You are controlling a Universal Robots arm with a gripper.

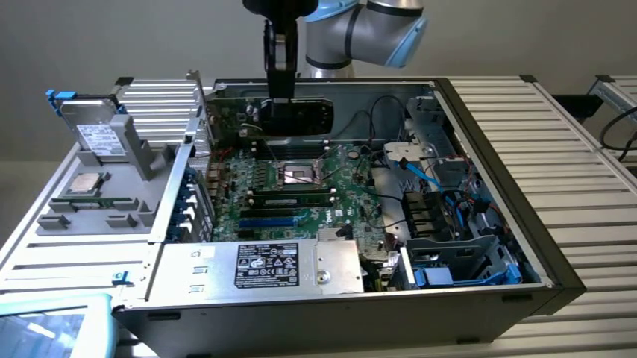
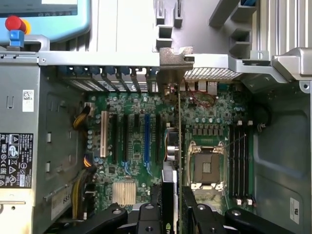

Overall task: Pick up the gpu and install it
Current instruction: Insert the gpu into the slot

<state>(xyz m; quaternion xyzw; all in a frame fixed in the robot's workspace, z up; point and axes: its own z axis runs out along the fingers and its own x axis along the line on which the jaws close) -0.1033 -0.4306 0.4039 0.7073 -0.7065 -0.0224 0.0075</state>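
Observation:
The gpu (image 1: 295, 117) is a thin card with a black cooler. It hangs upright over the green motherboard (image 1: 289, 195), on the near side of the CPU socket (image 1: 298, 174), inside the open computer case. My gripper (image 1: 282, 101) comes down from above and is shut on the card's top edge. In the wrist view the gpu (image 2: 171, 146) shows edge-on between my fingers (image 2: 146, 217). Its metal bracket (image 2: 174, 61) is close to the case's rear slot openings. It sits between the expansion slots (image 2: 146, 139) and the CPU socket (image 2: 207, 168).
A grey power supply (image 1: 267, 266) fills the case's near side. Memory sticks (image 1: 289, 200) lie beside the socket. Blue cables and drive bays (image 1: 448, 216) crowd the exterior view's right. A separate parts holder with a drive (image 1: 100, 134) lies at the left. A pendant (image 2: 44, 14) sits outside.

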